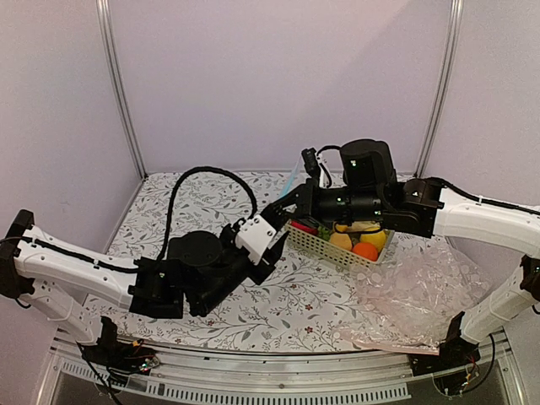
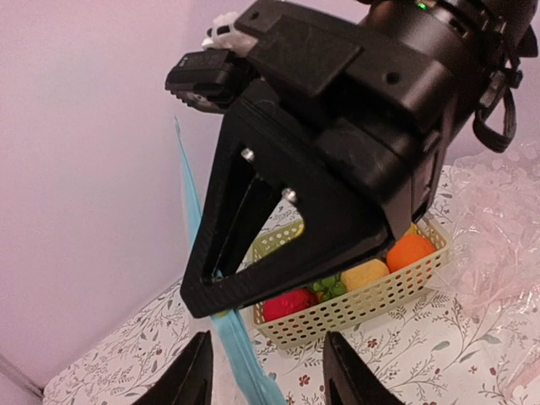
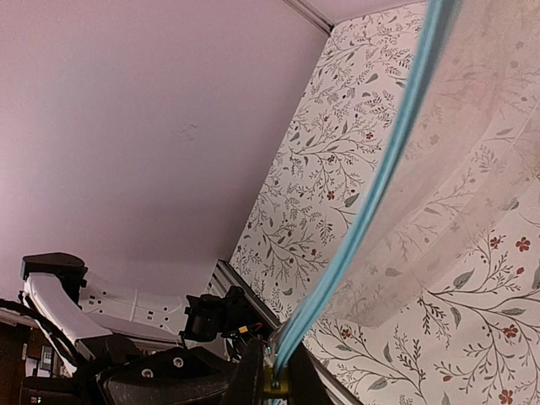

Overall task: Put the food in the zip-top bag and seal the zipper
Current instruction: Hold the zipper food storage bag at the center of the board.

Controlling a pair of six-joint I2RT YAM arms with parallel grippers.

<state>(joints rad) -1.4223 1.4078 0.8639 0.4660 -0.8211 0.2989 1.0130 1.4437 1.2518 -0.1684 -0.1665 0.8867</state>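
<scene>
Blue zipper [image 3: 380,177] of the clear bag [image 3: 472,169] is pinched tight in the right claw [image 3: 274,381], held up, probably to open the mouth. The left claw [image 2: 266,354] straddles the strip half open, gripping nothing. The food [image 2: 364,274] lies in the basket [image 2: 337,319].

Bare table [image 1: 143,215] at centre left of the top view is free, but the right arm [image 1: 380,202] lies across the basket [image 1: 325,243] at centre right, the zip-top bag [image 2: 246,359] hangs beside its left end, and a plastic sheet [image 1: 413,295] fills the lower right.
</scene>
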